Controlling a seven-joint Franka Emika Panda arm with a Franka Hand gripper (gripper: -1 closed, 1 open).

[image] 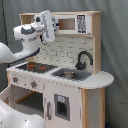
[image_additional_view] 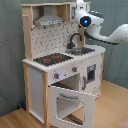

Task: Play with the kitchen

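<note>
Grey curtain is hanging behind the set in both exterior views, and wood flooring is showing at 7 o'clock in the second exterior view. Standing against that backdrop is the kitchen, filling the middle of both exterior views, with its oven door hanging open and swung sideways toward 5 o'clock in the second exterior view. The arm is reaching in from 9 o'clock in the first exterior view and is holding the gripper up at the level of the upper shelf, near the microwave cabinet and above the hob. Whether its fingers are open or closed, I cannot tell. Judged from this pose, the arm is working at the upper cabinet, and the next move is calling for a short, level approach to the cabinet front. Edges to mind are lying close: the hood at 11 o'clock of the second exterior view, the shelf lip, and the faucet and sink below. Open room is lying in front of the counter, though the sideways-swung door is narrowing it low down.
</note>
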